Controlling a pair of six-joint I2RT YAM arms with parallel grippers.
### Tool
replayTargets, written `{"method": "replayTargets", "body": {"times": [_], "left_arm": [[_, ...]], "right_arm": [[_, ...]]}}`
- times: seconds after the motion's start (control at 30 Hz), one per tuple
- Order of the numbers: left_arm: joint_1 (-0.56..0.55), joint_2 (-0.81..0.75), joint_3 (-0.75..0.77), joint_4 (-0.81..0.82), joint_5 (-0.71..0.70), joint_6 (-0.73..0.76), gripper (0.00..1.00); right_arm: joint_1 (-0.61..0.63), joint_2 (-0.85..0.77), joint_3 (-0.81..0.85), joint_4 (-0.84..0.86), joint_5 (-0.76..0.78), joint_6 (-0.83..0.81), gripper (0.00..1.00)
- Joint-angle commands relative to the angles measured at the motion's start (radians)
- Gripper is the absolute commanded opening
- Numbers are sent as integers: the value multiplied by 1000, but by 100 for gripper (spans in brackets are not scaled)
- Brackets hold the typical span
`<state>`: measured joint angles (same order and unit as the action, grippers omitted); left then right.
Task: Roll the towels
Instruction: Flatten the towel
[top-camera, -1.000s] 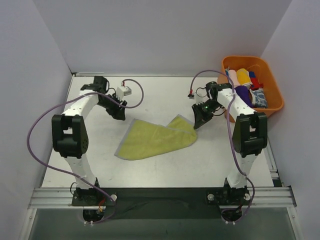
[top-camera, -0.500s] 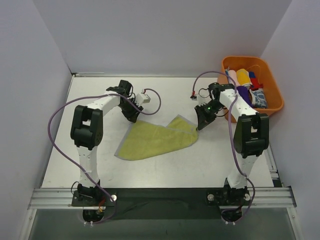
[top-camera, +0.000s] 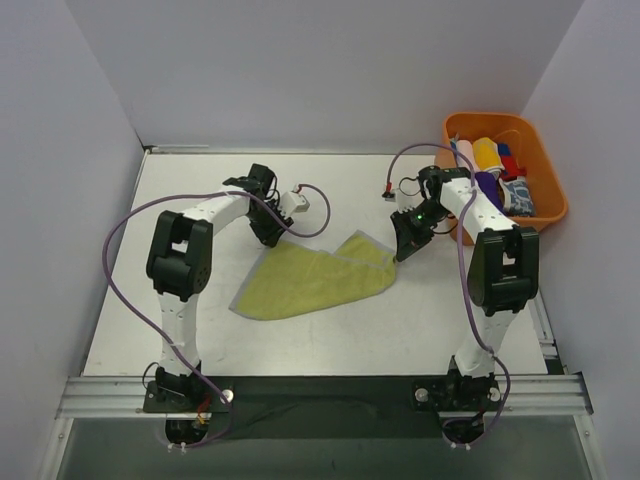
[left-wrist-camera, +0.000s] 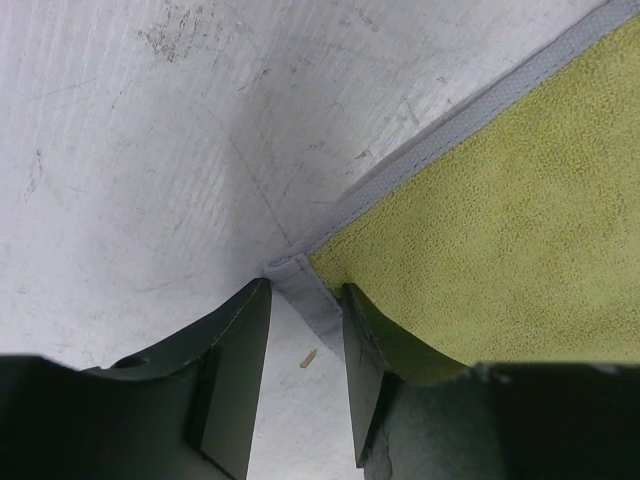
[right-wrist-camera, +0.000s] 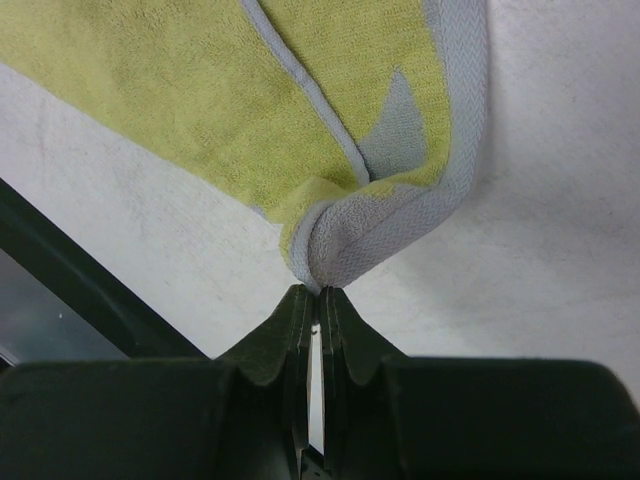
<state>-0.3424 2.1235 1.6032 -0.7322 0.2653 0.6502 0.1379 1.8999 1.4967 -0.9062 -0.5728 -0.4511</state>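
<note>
Rolling has not begun: the pale yellow-green towel with grey edging (top-camera: 315, 280) lies spread mid-table, its 2 o'clock corner pinched in the closed right gripper (right-wrist-camera: 312, 296), its 10 o'clock corner straddled by the left gripper (left-wrist-camera: 305, 292) — jaws half open, holding nothing.

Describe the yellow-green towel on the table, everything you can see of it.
The towel is a soft, nubby terry cloth, pale yellow-green with a woven grey edge band. It lies mostly flat on the white table, spread unevenly, its right end folded over on itself. The right gripper is shut on that doubled corner, pinching the grey edge. At the far left corner the left gripper stands open, one finger on each side of the grey corner, not yet clamped.
</note>
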Motion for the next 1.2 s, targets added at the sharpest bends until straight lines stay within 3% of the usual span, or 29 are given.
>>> {"method": "replayTargets", "body": {"times": [0.0, 0.1, 0.17, 0.23, 0.27, 0.3, 0.5, 0.67, 0.83, 0.9, 1.0, 1.03, 1.07, 1.13, 1.17], "left_arm": [[-9, 21, 9, 27, -8, 11, 45], [-15, 32, 20, 27, -17, 19, 45], [-21, 39, 20, 24, -17, 19, 36], [-23, 35, 18, 17, 6, 13, 23], [-21, 33, 23, 10, 27, 9, 6], [-8, 30, 33, 1, 57, 0, 0], [135, 27, 325, -119, 236, -95, 0], [276, 113, 656, -168, 313, -113, 0], [338, 197, 960, -159, 452, -208, 0], [380, 176, 937, -142, 535, -207, 0], [419, 69, 729, -105, 638, -140, 0], [425, 3, 657, -107, 658, -54, 0], [430, -34, 492, -104, 669, -3, 0], [431, -129, 337, -105, 669, 159, 0], [428, -157, 181, -105, 664, 210, 0]], "right_arm": [[-1, -38, 7, -69, -29, -9, 0], [-1, -36, 4, -69, -29, -9, 0], [-3, -36, 3, -69, -29, -9, 0], [-6, -33, 5, -69, -29, -8, 0], [-9, -33, 5, -68, -27, -3, 0], [-11, -30, 13, -68, -27, -1, 0], [-21, 27, 140, -62, 7, 3, 0], [-53, 122, 449, -63, 53, 25, 0], [-84, 197, 701, -48, 106, 29, 0], [-86, 182, 738, -40, 100, 23, 0], [-75, 116, 635, -28, 67, -15, 0], [-69, 97, 593, -30, 68, -32, 0], [-49, 64, 547, -26, 80, -59, 0], [-34, 36, 398, -17, 86, -80, 0], [-24, 12, 346, -13, 87, -83, 0]]}}
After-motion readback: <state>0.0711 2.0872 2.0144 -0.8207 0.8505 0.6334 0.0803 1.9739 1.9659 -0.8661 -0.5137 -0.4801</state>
